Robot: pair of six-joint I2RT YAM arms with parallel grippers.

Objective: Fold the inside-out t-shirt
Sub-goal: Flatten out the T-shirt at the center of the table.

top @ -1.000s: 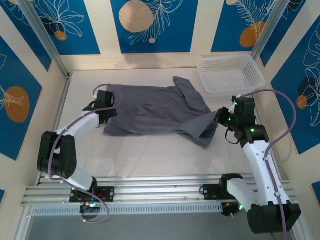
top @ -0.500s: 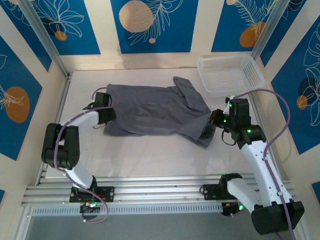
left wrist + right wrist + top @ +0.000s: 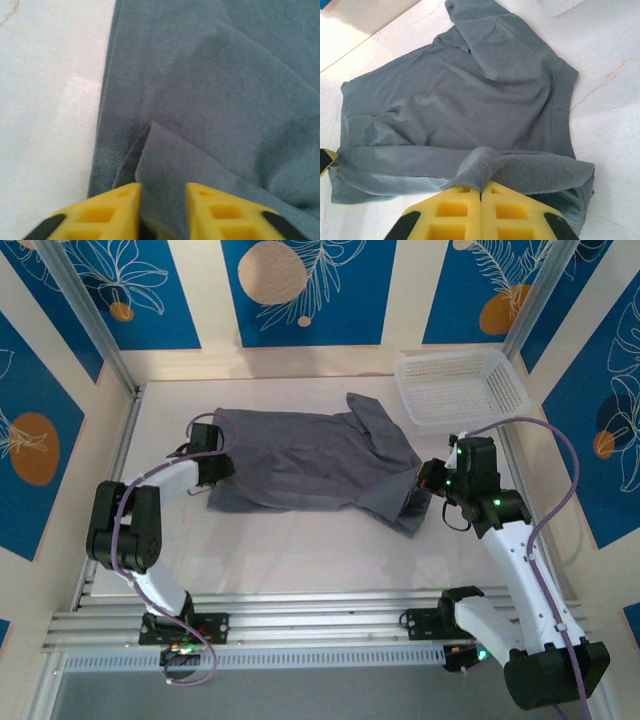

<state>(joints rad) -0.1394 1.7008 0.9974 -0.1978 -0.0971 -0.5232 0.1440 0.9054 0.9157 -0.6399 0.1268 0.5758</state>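
the inside-out t-shirt [image 3: 300, 465] lies rumpled across the middle of the white worktop [image 3: 300, 550], its length running left to right. one flap is turned up toward the far side, near the white mesh basket [image 3: 460, 390] (which sits in the far right corner, close to the cloth but apart from it).

the left gripper [image 3: 162, 192] is down at the shirt's left edge, beside a stitched hem. its jaws stand a little apart, with a raised flap of grey cloth running into the gap. the lower part of that gap is cut off at the bottom of the wrist view, so i cannot tell whether they actually bite the flap.

the right gripper [image 3: 481, 192] is at the shirt's right end, jaws pressed together on a ribbed edge of the cloth, which stands up in a small ridge. the fabric just beyond it is folded over on itself and hides the layers underneath.
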